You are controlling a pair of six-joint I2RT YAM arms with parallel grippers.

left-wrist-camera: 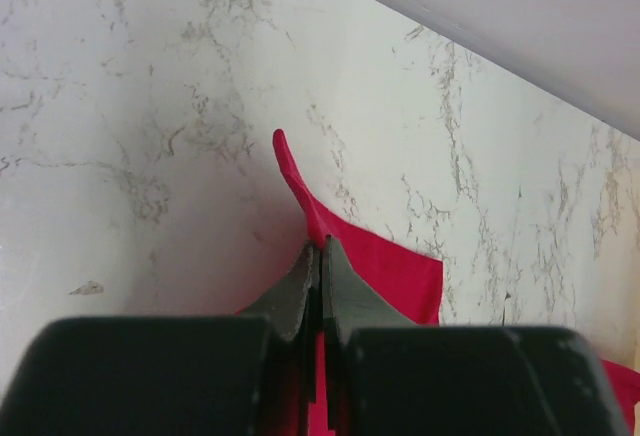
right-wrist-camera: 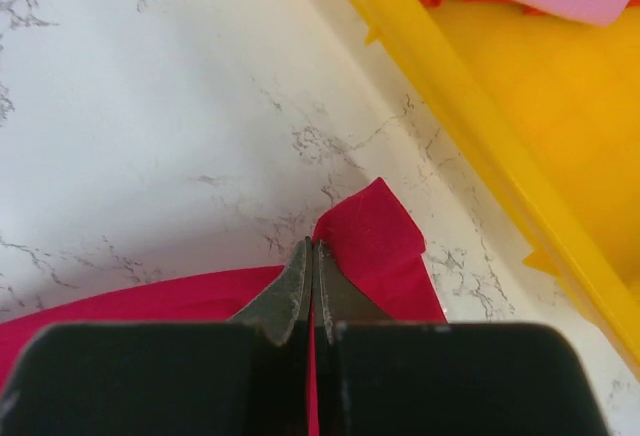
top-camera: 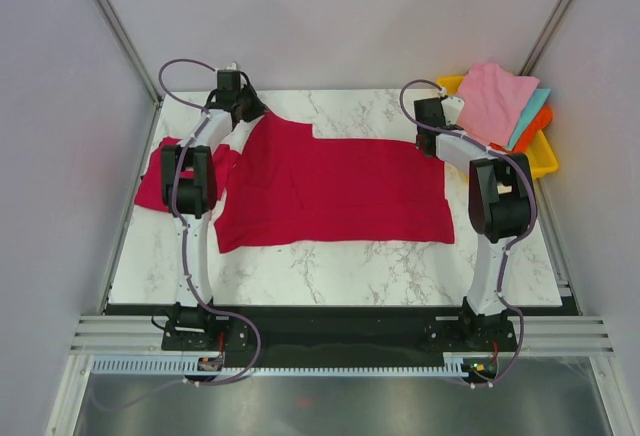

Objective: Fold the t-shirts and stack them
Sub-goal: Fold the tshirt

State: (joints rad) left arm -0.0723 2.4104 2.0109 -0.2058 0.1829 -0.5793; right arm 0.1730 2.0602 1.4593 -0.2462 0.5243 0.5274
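The white stone surface [top-camera: 330,266] with grey lines is the biggest thing here. A big red t-shirt [top-camera: 340,191] lies spread out flat across the middle of it, from the left arm to the right arm. A second red t-shirt [top-camera: 155,191] lies at the left side of the surface, partly under the left arm. The arm hides the spot between them, so I cannot tell if the two shirts touch.

A yellow bin [top-camera: 548,161] sits at the far right corner of the surface. A pink cloth [top-camera: 495,101] lies on top inside it. A blue-green cloth [top-camera: 530,116] and an orange cloth [top-camera: 540,128] peek out from under the pink one.

The left hand [left-wrist-camera: 320,256] is down at the far left corner of the big shirt. Its fingers are pressed together and pinch a bit of the red cloth. The right hand [right-wrist-camera: 313,251] is at the far right corner of the same shirt, near the bin. Its fingers are pressed together too and pinch the red corner.
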